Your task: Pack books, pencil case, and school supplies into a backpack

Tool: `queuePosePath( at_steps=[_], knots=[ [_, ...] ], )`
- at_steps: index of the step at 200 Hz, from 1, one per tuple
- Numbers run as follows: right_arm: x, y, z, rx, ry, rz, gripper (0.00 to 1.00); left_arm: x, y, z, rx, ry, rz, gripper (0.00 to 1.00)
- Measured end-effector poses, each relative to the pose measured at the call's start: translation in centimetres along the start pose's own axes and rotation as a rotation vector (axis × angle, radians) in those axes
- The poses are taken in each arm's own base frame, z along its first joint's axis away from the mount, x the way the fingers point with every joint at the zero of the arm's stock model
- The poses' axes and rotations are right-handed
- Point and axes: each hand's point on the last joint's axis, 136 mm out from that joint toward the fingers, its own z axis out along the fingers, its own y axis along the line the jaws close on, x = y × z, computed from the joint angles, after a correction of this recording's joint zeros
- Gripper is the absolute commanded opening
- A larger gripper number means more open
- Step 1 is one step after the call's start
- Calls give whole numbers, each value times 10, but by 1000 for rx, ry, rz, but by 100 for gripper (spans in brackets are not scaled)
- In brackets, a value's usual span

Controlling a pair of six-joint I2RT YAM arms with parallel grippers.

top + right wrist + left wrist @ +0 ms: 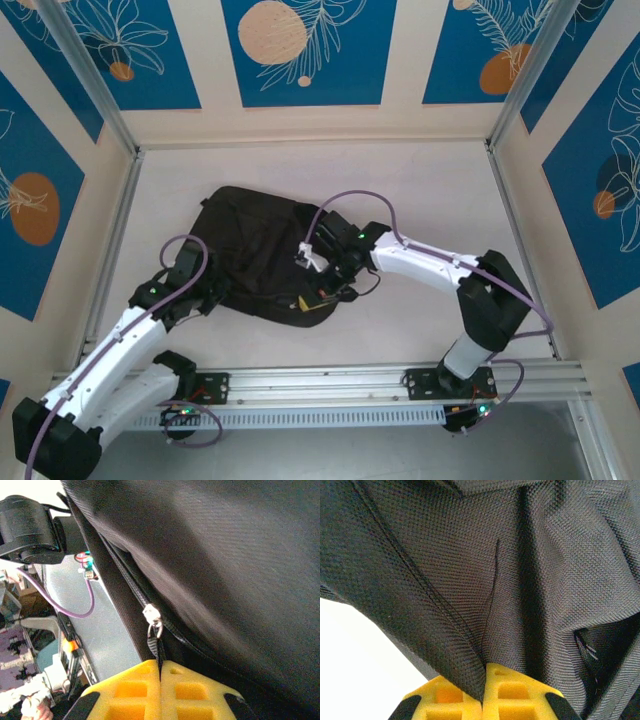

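1. The step looked like working the zip. The right gripper (160, 679) was clamped shut on the zipper pull (155, 630), so I'd drag along the track, not upward.
2. The left gripper (483, 692) was pinched tight on a fabric fold (470, 665), handy for tension.
3. The backpack (255, 250) lay mid-table (430, 180): black, woven, slumped flat.

No words, labels, brands or numbers can be read anywhere. The blue wall panels (308, 50) along the top and sides of the frame carry only drawn leaves and orange circles. The black backpack (255, 250) shows plain woven fabric with no print.
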Motion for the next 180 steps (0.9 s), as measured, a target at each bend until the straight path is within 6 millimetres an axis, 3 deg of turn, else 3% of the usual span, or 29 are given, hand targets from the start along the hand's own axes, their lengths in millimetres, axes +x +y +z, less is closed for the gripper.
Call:
queuePosePath(
  at_steps=[38,61,94,132,152,168,180],
  knots=[
    [10,-31,-30,116,-82,93,0,-5,-1,2,-42,9,58,0],
    [15,-37,-43,164,-113,103,0,-10,-5,4,-78,18,115,0],
    [24,-20,-34,144,-82,46,0,-18,-19,10,-141,51,224,0],
    [28,13,-23,99,-51,-41,0,-31,-55,22,-179,113,361,0],
    [24,30,-22,77,-51,-61,0,-37,-81,31,-159,145,421,11],
    [17,37,-20,61,-54,-56,0,-42,-100,40,-140,154,447,36],
    [10,39,-17,52,-65,-46,0,-45,-114,47,-120,164,459,47]
  ],
)
